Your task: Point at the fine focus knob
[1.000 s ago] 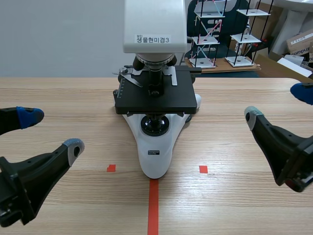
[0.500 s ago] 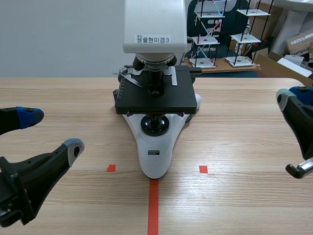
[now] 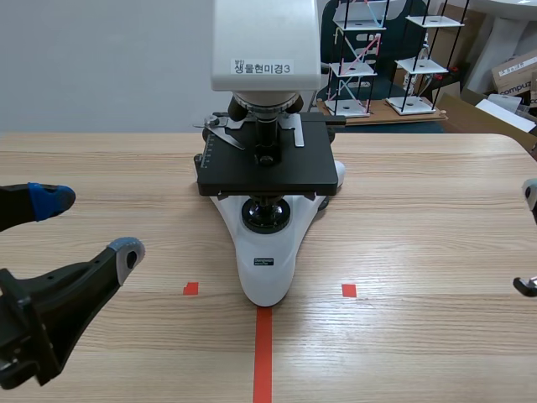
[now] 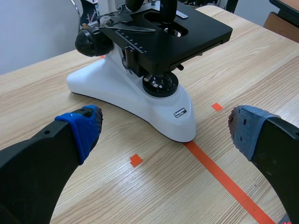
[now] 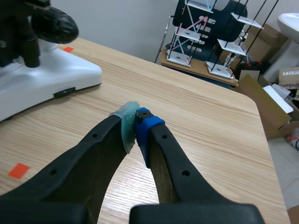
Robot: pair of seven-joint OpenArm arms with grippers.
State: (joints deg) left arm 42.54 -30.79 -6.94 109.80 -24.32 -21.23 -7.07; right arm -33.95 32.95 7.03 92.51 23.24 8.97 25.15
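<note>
- We are watching the left gripper (image 3: 88,225) hanging low over the table (image 3: 419,252), its fingers spread wide apart and gripping nothing.
- We are seeing the microscope (image 3: 267,168) standing right ahead of that gripper, its white base sitting in line with the gap between the two blue pads (image 4: 84,126).
- We are looking at the right gripper (image 5: 135,125) pulled out to the table's edge, its fingers pressed together pad against pad with nothing between them.
- We are finding the fine focus knob (image 5: 63,28), black and round, sticking out of the microscope's side, ahead of the right gripper and off to one side, well apart from its tips.
- We are noting that the pale wood-grain table is running flat beneath both grippers, with an orange-red tape line (image 3: 263,353) meeting the microscope's base and two small tape squares (image 3: 191,289) lying on either side of it.
- We are catching a plain light wall (image 3: 101,67) rising beyond the left gripper, past the table's far edge.
- We are spotting a dark rack (image 5: 205,32) of white shelves standing far ahead of the right gripper, with cardboard boxes (image 5: 261,93) sitting on the floor beside it.
</note>
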